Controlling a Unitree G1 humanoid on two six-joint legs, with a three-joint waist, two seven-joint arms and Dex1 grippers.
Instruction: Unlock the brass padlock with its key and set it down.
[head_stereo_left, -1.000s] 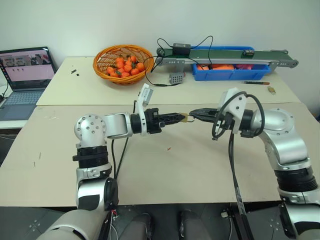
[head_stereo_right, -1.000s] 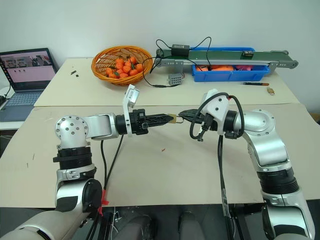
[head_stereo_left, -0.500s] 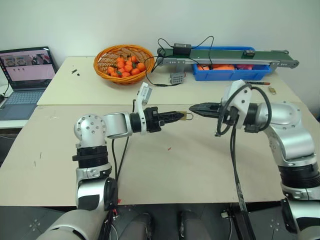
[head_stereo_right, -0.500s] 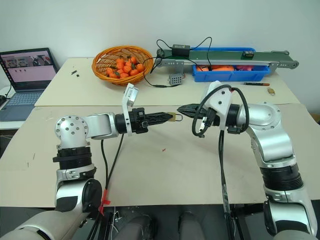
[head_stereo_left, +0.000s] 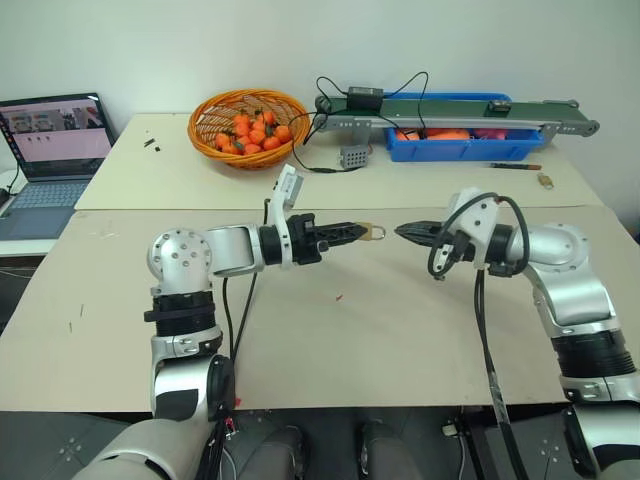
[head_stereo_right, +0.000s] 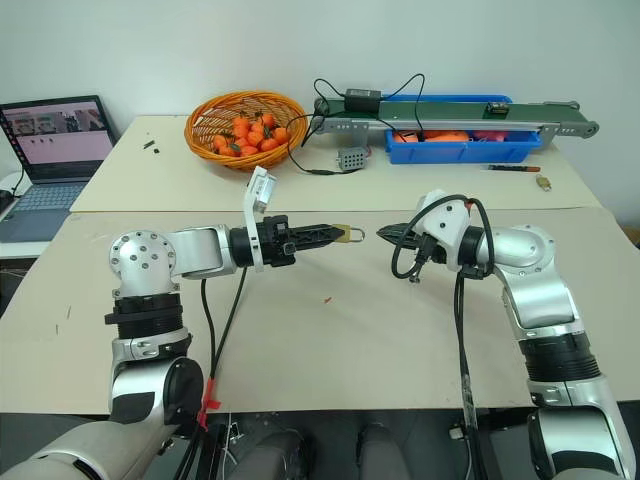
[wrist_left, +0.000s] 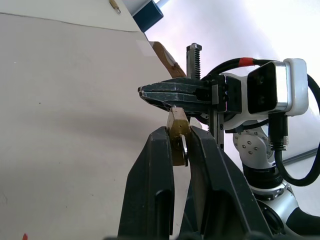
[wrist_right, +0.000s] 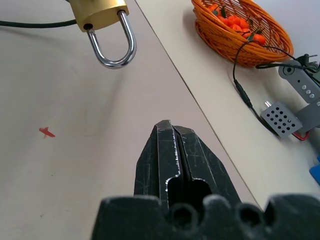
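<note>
The brass padlock (head_stereo_left: 375, 232) hangs above the table's middle, pinched by its golden body in the tips of my left gripper (head_stereo_left: 360, 231), which is shut on it and points level to the right. In the right wrist view the padlock (wrist_right: 102, 15) shows its silver shackle (wrist_right: 114, 50) sticking out toward my right gripper. That right gripper (head_stereo_left: 401, 232) is shut, tips facing the padlock across a small gap, with nothing visible between its fingers (wrist_right: 167, 131). In the left wrist view the padlock (wrist_left: 177, 127) sits between my two fingers. The key is hidden.
At the back stand a wicker basket (head_stereo_left: 205, 125) of oranges, a conveyor belt (head_stereo_left: 460, 108) over a blue bin (head_stereo_left: 465, 148), a grey box (head_stereo_left: 351, 156), a pen (head_stereo_left: 513, 166) and a small brownish-gold object (head_stereo_left: 544, 180). A laptop (head_stereo_left: 55, 150) sits far left.
My right gripper has drawn back to the right from the padlock, which its tips met a second ago, leaving a gap. The left gripper and padlock have held still.
</note>
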